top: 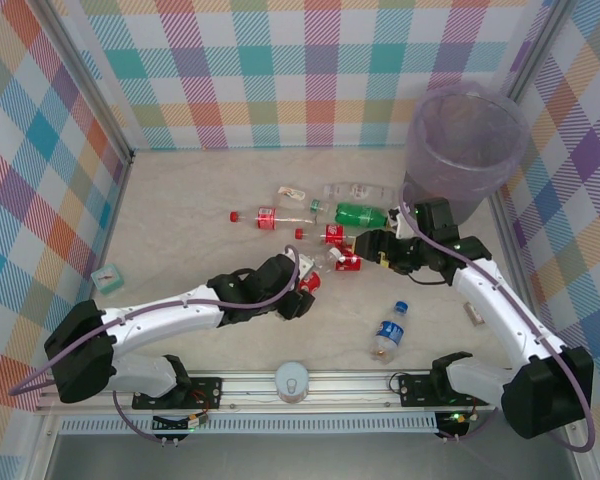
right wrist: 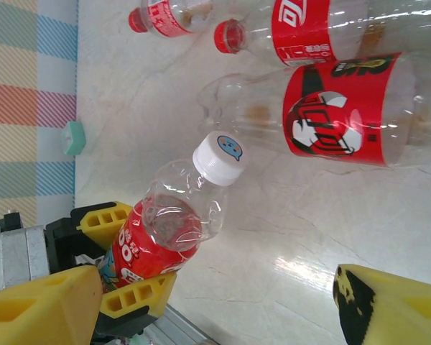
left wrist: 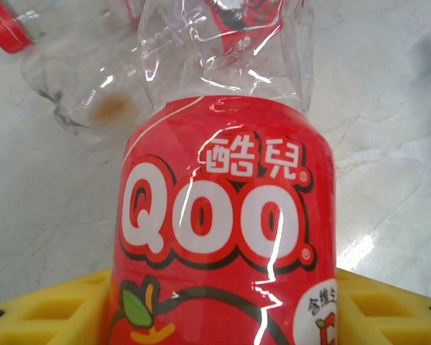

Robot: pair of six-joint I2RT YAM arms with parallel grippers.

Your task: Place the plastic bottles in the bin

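Qoo bottle [left wrist: 226, 215] (red label, white cap) lies lengthwise between the yellow pads of the left gripper [left wrist: 223, 287]; the pads bear on the labelled body from both sides, presumably because that section is stiffer than the crumpled shoulder. The right gripper [right wrist: 217, 284] hangs wide and empty over the table [top: 200, 240], beside the other bottles; the bin [top: 460, 175] stands at the far right, well apart from the held bottle.
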